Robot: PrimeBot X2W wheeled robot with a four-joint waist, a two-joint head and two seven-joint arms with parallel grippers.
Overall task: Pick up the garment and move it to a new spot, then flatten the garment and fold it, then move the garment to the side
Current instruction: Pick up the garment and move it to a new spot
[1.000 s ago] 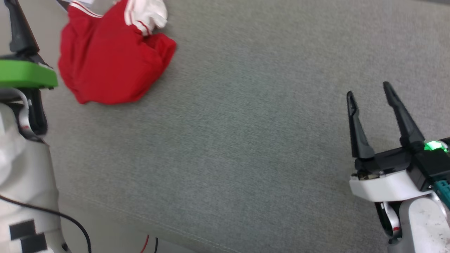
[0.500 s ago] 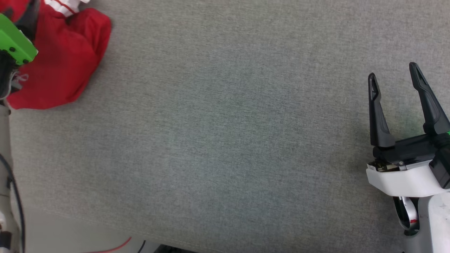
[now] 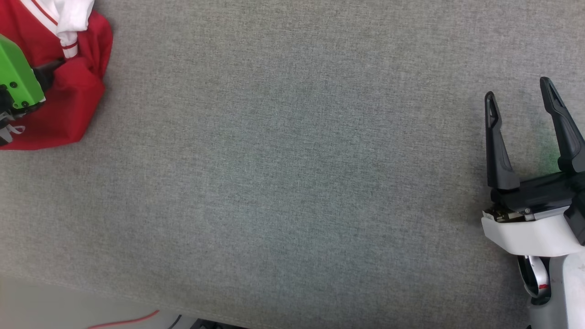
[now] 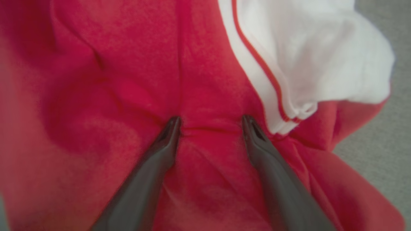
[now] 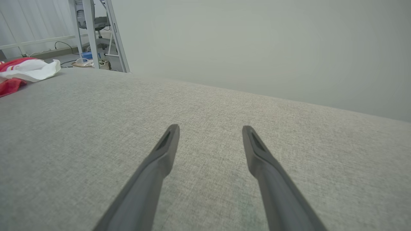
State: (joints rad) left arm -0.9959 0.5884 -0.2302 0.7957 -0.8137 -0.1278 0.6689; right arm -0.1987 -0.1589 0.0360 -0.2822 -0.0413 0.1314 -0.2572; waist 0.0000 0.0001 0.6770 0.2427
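The garment (image 3: 68, 105), red with a white sleeve (image 3: 68, 18), lies crumpled at the top left of the head view. My left arm's green wrist housing (image 3: 16, 82) sits over its left part. In the left wrist view my left gripper (image 4: 212, 120) is open, both fingertips pressed into the red cloth of the garment (image 4: 112, 80), with a small ridge of cloth between them and the white sleeve (image 4: 321, 57) to the right. My right gripper (image 3: 517, 89) stands open at the far right, far from the garment. Nothing lies between its fingers (image 5: 210, 127).
A grey fabric surface (image 3: 292, 160) spreads across the view. Its front edge runs along the bottom, with a red cable (image 3: 132, 317) on the floor below. In the right wrist view the garment (image 5: 22, 72) lies far left, with a metal frame (image 5: 93, 32) and a pale wall behind.
The head camera has swung, so the garment now shows further left in the picture. My left gripper has come down onto the garment's red cloth. Both grippers stay open.
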